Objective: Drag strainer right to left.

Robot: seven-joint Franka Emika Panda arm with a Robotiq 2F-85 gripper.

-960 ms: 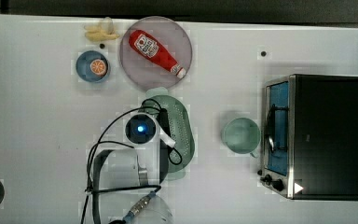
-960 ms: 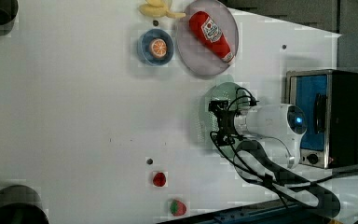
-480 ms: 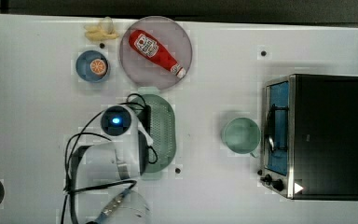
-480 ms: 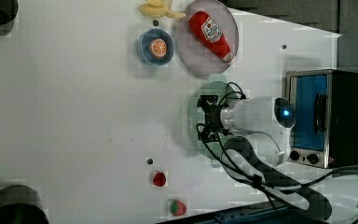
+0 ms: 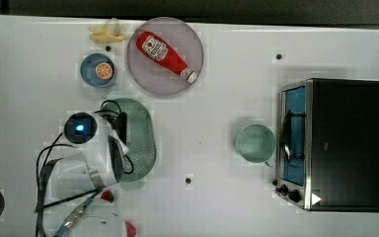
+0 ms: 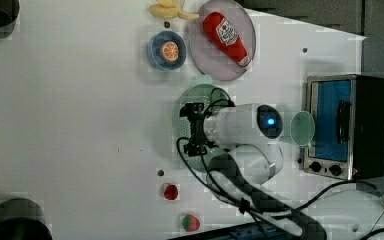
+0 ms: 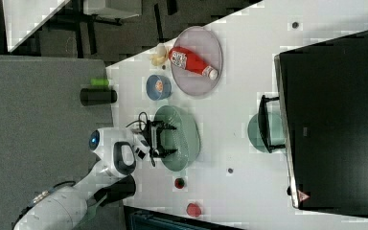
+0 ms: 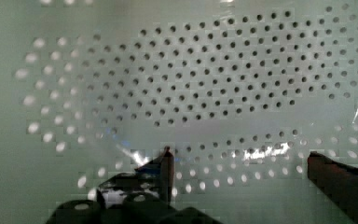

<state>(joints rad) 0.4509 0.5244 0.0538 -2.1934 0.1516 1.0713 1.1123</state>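
Observation:
The strainer is a pale green oval full of small holes, lying left of the table's middle in the top view, just below the plate. It also shows as the strainer in the right view and the strainer in the left view. My gripper reaches down into its bowl, open, with one finger and the other finger spread wide apart. In the wrist view the holed floor of the strainer lies close under the gripper, whose fingers hold nothing between them.
A grey-purple plate carries a red ketchup bottle. Left of it in the top view sit a blue bowl and a banana. A green cup stands beside the toaster oven. A small red fruit lies near the arm's base.
The arm has swept toward the top view's left, and the strainer has slid along with it, away from the green cup. The fingers have stayed open.

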